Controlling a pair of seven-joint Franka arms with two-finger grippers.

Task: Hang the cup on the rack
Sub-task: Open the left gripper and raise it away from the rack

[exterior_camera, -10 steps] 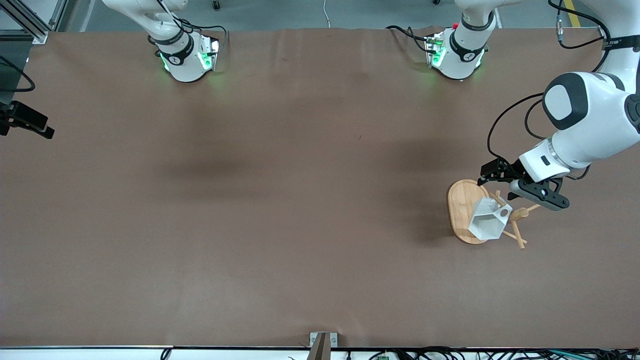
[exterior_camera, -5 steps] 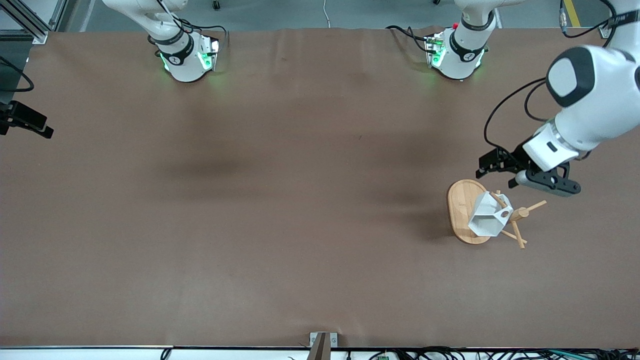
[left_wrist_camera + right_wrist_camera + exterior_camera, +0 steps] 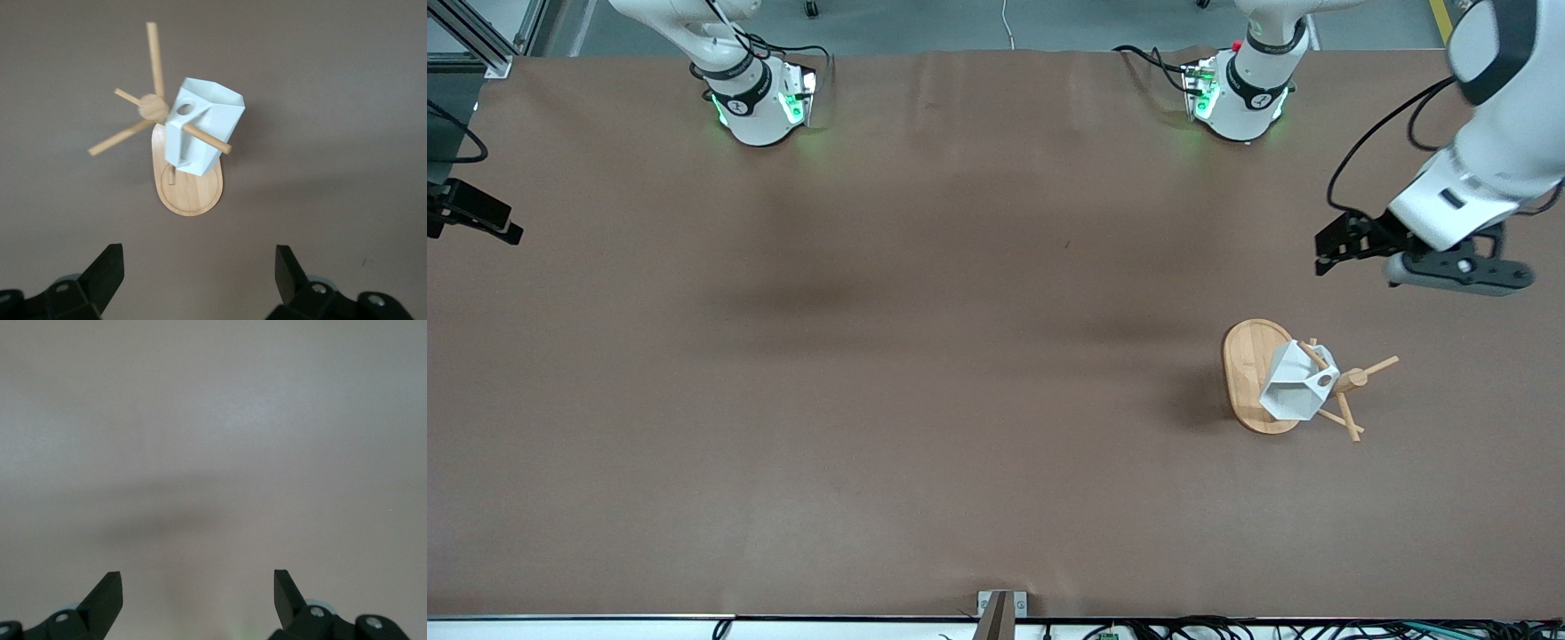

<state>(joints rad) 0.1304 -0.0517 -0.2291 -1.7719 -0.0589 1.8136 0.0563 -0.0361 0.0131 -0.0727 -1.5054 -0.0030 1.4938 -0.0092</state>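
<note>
The white faceted cup hangs by its handle hole on a peg of the bamboo rack, mouth turned away from the oval base. In the left wrist view the cup sits on a dowel with the rack's base under it. My left gripper is open and empty, up in the air over bare table near the left arm's end, apart from the rack; its tips stand wide. My right gripper is open and empty over bare table; it shows at the left edge of the front view.
The brown table cover spreads flat around the rack. My two arms come in from opposite ends of the table. My right gripper juts in at the right arm's end.
My left gripper has drawn up and away from the rack toward the left arm's end. The cup stays hanging on the peg. The right arm has not moved.
</note>
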